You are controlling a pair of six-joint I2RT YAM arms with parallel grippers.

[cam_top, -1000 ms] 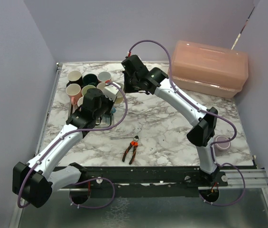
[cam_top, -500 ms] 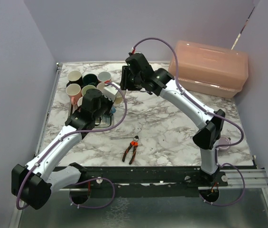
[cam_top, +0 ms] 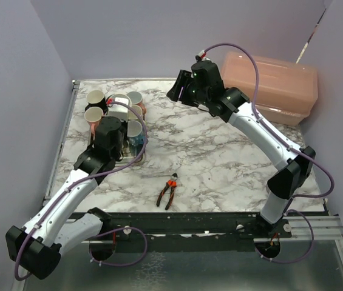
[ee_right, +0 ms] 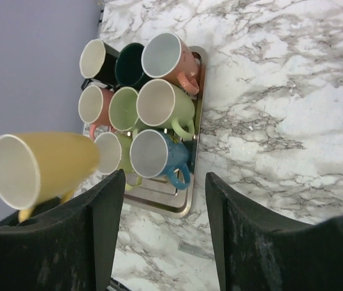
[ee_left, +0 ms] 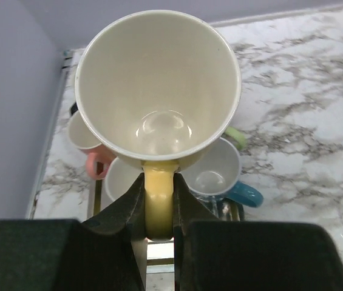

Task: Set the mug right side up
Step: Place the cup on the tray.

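My left gripper (ee_left: 158,203) is shut on the handle of a pale yellow mug (ee_left: 158,91), whose open mouth faces the wrist camera. From above, the mug (cam_top: 120,108) hangs over the tray of mugs with the left gripper (cam_top: 115,120) just in front of it. The right wrist view shows the yellow mug (ee_right: 44,167) lying tilted on its side in the air, mouth to the left. My right gripper (ee_right: 162,230) is open with nothing between its fingers. It stands apart from the mug, toward the far middle of the table (cam_top: 182,91).
A metal tray (ee_right: 187,197) at the far left holds several mugs standing upright, among them a blue one (ee_right: 156,154) and a green one (ee_right: 165,106). Red-handled pliers (cam_top: 168,190) lie near the front edge. A pink lidded box (cam_top: 268,85) stands at the back right.
The right gripper has opened, let go of the yellow mug and drawn back to the right. The left gripper has carried the mug left, over the tray.
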